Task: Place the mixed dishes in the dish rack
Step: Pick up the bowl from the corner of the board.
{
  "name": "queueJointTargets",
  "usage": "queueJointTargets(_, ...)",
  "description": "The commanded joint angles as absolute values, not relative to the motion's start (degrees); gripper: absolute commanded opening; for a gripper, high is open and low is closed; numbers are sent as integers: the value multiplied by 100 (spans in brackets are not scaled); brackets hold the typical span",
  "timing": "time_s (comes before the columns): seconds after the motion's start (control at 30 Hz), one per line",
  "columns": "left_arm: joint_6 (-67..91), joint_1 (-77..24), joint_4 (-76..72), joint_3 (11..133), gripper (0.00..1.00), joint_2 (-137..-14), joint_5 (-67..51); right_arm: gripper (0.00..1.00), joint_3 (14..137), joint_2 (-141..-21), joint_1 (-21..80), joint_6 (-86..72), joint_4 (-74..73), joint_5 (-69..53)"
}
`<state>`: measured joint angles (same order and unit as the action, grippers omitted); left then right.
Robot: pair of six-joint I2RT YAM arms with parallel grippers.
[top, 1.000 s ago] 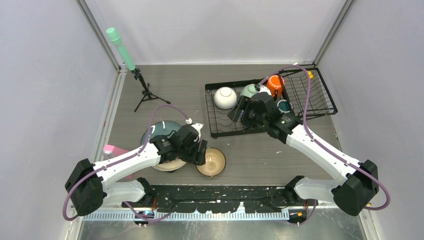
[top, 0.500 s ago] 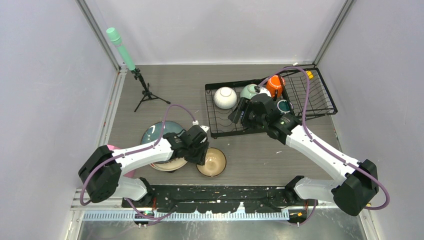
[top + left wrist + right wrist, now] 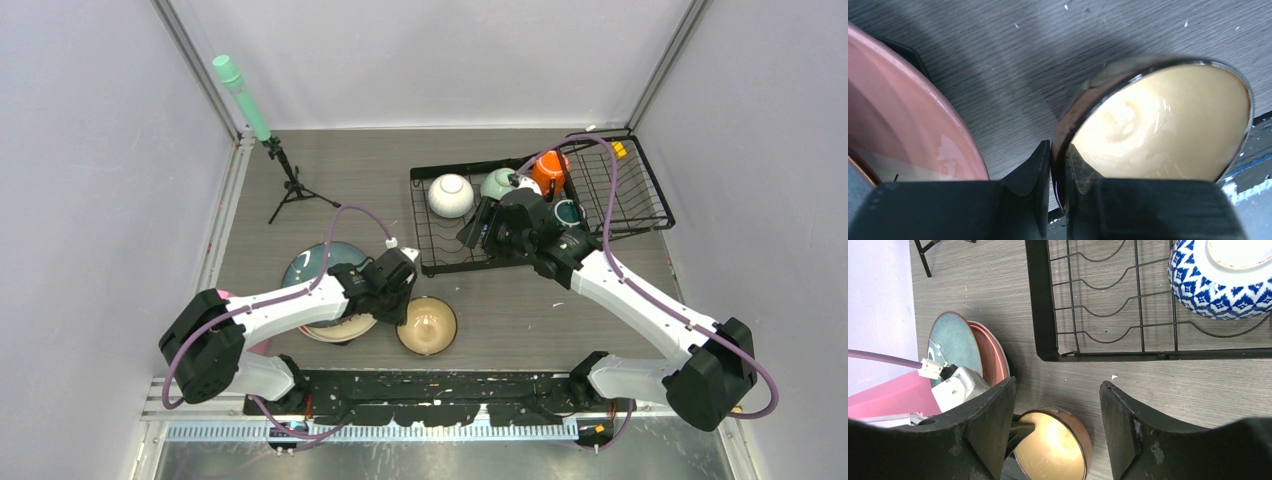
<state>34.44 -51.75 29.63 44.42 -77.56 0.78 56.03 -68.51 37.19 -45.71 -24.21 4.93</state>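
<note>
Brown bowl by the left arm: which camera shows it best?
The left wrist view: the brown bowl fills the frame, its rim between the fingers. The top view shows it whole but small; the right wrist view catches it at the bottom edge, partly cut off.

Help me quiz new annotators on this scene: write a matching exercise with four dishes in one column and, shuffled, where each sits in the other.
Dishes:
1. brown bowl
2. white bowl
3. orange mug
4. pink plate

Places:
A. in the dish rack, near its left end
B. on the table, by the dark teal plate
C. rim pinched by the left gripper
D. in the dish rack, at its far edge, further right

Pairs: 1-C, 2-A, 3-D, 4-B
</note>
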Motion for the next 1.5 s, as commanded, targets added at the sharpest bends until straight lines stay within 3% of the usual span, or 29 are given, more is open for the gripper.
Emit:
queueJointTargets(0.0,3387,-5212,2833,4745,7,-7731,125,67,5730,-6918,3744,-4637,-2285,441)
queueJointTargets(0.1,3367,-5212,2844,4758,0,-7710,174,67,5739,-6965,3744,-4644,-2269,406)
queueJointTargets(0.93,3253,-5048,2163,4820,0,-7265,-540,70,5736,-6929,3747,-4730,-2232,437)
queueJointTargets(1.17,3308,-4318,1961,4560,0,-6667,-1248,72,5747,-6849,3723,-4818,-2219,354)
queueJointTargets(1.47,3455,-3124,1623,4282,0,-6137,-2371,85,5658,-6886,3700,-5135,-1682,-736)
